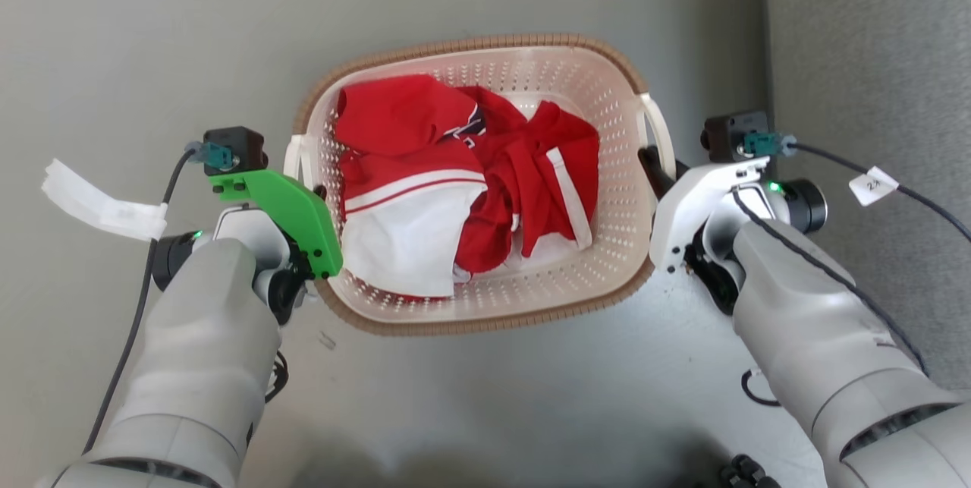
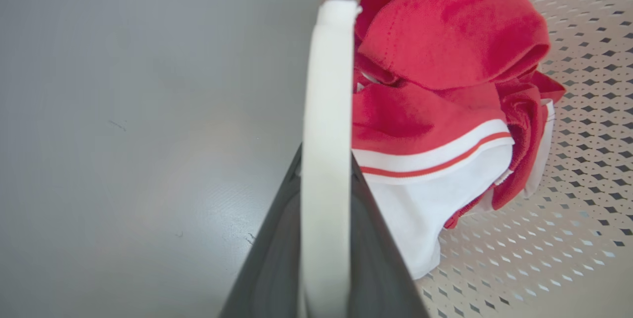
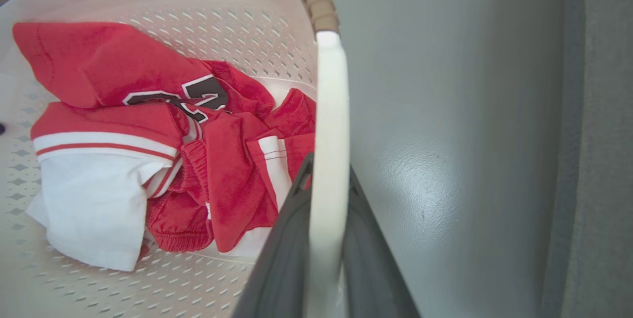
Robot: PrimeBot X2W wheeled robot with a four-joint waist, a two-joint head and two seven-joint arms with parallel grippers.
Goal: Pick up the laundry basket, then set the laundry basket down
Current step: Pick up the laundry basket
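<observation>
Mostly grey floor (image 1: 152, 33) all round. Basket (image 1: 599, 86) was mid-view on or over it; couldn't tell if lifted. Stiff perforated plastic, prob. light, walls rigid. Red/white clothes (image 1: 425, 169) inside: soft, little wt, could slide if tilted. White side handles looked best grip pts. Left gripper (image 2: 326, 159) pinched left handle (image 2: 329, 75) betw. fingers; right gripper (image 3: 329, 159) pinched right handle (image 3: 331, 90) likewise.

Pale grey forearms (image 1: 203, 321), green left bracket (image 1: 292, 207)

Glossy grey floor (image 1: 152, 33); rougher grey strip (image 1: 872, 33) alongside
</observation>
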